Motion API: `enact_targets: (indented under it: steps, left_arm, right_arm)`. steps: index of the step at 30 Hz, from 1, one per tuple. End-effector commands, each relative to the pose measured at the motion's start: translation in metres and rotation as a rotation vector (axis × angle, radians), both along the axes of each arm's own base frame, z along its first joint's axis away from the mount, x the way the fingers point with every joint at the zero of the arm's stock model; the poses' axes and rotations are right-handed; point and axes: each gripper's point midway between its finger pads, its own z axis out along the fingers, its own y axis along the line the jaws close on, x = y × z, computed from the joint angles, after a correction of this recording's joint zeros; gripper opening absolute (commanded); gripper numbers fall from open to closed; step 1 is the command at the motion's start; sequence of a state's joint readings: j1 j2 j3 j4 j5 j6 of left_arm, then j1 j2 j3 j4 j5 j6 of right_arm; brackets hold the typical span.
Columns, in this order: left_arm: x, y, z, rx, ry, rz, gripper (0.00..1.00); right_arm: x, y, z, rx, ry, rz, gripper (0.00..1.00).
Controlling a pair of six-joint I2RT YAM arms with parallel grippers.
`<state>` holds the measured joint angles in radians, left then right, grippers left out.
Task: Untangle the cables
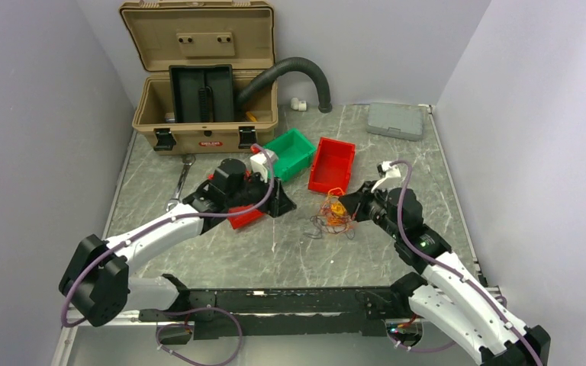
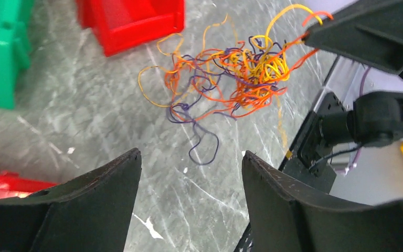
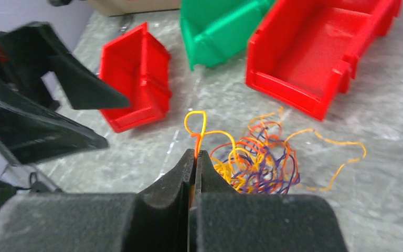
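Note:
The cables [image 1: 334,216] are a tangle of thin orange, yellow and purple strands on the marble table, right of centre. My right gripper [image 3: 195,153] is shut on an orange and a yellow strand at the tangle's edge, and the rest of the cables [image 3: 257,163] trail just beyond its tips. From above, the right gripper [image 1: 352,207] touches the tangle's right side. My left gripper [image 2: 191,156] is open with only bare table between its fingers, and the cables [image 2: 246,73] lie ahead of it, apart. It hovers left of the tangle as the left gripper [image 1: 282,202].
A large red bin [image 1: 332,164] and a green bin [image 1: 290,152] stand behind the tangle. A small red bin [image 1: 246,219] lies under the left wrist. At the back are an open tan toolbox [image 1: 206,76], a black hose [image 1: 305,72] and a grey case [image 1: 395,120]. A wrench [image 1: 179,183] lies left.

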<state>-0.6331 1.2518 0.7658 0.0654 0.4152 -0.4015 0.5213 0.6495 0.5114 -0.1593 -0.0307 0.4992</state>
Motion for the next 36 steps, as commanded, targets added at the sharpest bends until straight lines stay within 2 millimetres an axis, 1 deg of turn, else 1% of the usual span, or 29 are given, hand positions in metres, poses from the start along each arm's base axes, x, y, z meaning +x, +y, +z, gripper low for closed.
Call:
enact_targets:
  steps: [1, 2, 5, 8, 12, 14, 16, 20, 23, 24, 25, 26, 27, 29, 30, 31, 33, 34, 35, 36]
  left_arm:
    - [-0.004, -0.028, 0.027, -0.026, -0.128, -0.114, 0.74]
    - [-0.01, -0.035, 0.027, -0.033, -0.13, -0.145, 0.74]
    - [-0.021, -0.052, 0.033, -0.076, -0.169, -0.223, 0.75]
    - [-0.029, -0.061, 0.035, -0.099, -0.217, -0.269, 0.76]
    - [-0.03, -0.067, 0.035, -0.122, -0.236, -0.298, 0.77]
    - [-0.029, -0.069, 0.036, -0.129, -0.24, -0.295, 0.81]
    - [-0.03, -0.073, 0.038, -0.135, -0.246, -0.296, 0.82]
    - [-0.033, -0.083, 0.035, -0.123, -0.244, -0.312, 0.82]
    - [-0.034, -0.091, 0.035, -0.128, -0.233, -0.327, 0.8]
    - [-0.036, -0.094, 0.035, -0.137, -0.228, -0.34, 0.76]
    - [-0.039, -0.097, 0.035, -0.146, -0.222, -0.362, 0.71]
    - [-0.042, -0.101, 0.035, -0.156, -0.217, -0.387, 0.58]
    - [-0.045, -0.103, 0.036, -0.164, -0.213, -0.408, 0.4]
    - [-0.046, -0.104, 0.034, -0.167, -0.2, -0.414, 0.04]
    - [-0.044, -0.102, 0.032, -0.157, -0.192, -0.396, 0.0]
    - [-0.04, -0.098, 0.028, -0.141, -0.19, -0.364, 0.0]
    - [-0.035, -0.088, 0.023, -0.121, -0.185, -0.326, 0.0]
    - [-0.033, -0.082, 0.02, -0.115, -0.173, -0.311, 0.0]
    - [-0.03, -0.075, 0.016, -0.114, -0.159, -0.293, 0.0]
    - [-0.026, -0.067, 0.013, -0.116, -0.146, -0.276, 0.0]
  right_arm:
    - [-0.001, 0.029, 0.064, 0.098, -0.13, 0.155, 0.0]
    - [0.0, 0.031, 0.067, 0.101, -0.13, 0.159, 0.0]
    - [0.002, 0.032, 0.075, 0.118, -0.136, 0.154, 0.0]
    - [0.0, 0.036, 0.086, 0.142, -0.148, 0.175, 0.0]
    - [-0.006, 0.043, 0.1, 0.174, -0.154, 0.221, 0.0]
    - [-0.007, 0.044, 0.104, 0.183, -0.155, 0.228, 0.0]
    - [-0.008, 0.044, 0.107, 0.189, -0.158, 0.229, 0.0]
    - [-0.008, 0.045, 0.113, 0.214, -0.16, 0.228, 0.0]
    - [-0.008, 0.047, 0.116, 0.233, -0.159, 0.232, 0.0]
    - [-0.008, 0.046, 0.116, 0.235, -0.157, 0.227, 0.0]
    - [-0.006, 0.045, 0.116, 0.234, -0.153, 0.214, 0.0]
    - [-0.004, 0.043, 0.113, 0.228, -0.147, 0.193, 0.0]
    - [0.0, 0.039, 0.111, 0.221, -0.136, 0.16, 0.0]
    - [0.009, 0.024, 0.102, 0.195, -0.106, 0.056, 0.0]
    - [0.015, 0.012, 0.094, 0.17, -0.086, -0.023, 0.0]
    - [0.02, -0.002, 0.086, 0.142, -0.065, -0.109, 0.0]
    - [0.028, -0.038, 0.069, 0.08, -0.023, -0.317, 0.0]
    - [0.028, -0.057, 0.061, 0.053, -0.003, -0.42, 0.0]
    - [0.025, -0.078, 0.051, 0.017, 0.027, -0.527, 0.0]
    - [0.021, -0.096, 0.044, 0.006, 0.045, -0.63, 0.0]
